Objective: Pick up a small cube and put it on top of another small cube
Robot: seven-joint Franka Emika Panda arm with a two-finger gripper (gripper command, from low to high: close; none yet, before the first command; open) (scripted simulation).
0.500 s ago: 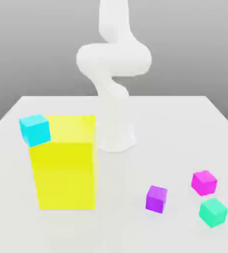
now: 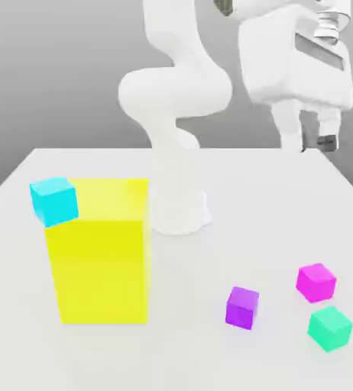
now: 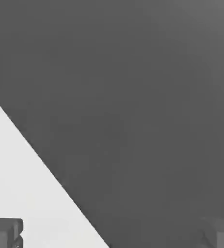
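Four small cubes and one large block were seen on the white table (image 2: 286, 198). The small teal-green plain cube (image 2: 330, 327) lay near the table's front edge at the exterior view's right, resting flat on the surface and touched by nothing. The small bright magenta-pink plain cube (image 2: 315, 282) was placed just behind it, near but apart, with a narrow strip of table between them. The darker violet-purple cube (image 2: 242, 307) was found toward the exterior view's left of those two, also standing alone. The big yellow rectangular block (image 2: 101, 260) was set well apart on the exterior view's left, and the lighter cyan-blue cube (image 2: 54, 201) was perched on its upper front corner.

The white robot arm's two-finger gripper (image 2: 311, 137) was held high above the table at the exterior view's right, well clear of every cube, with its fingers pointed downward. The fingers were spread fully apart and nothing was held between them. In the hand view the two dark fingertips (image 3: 5, 232) were seen at opposite sides of the picture, with table surface and grey background between them.
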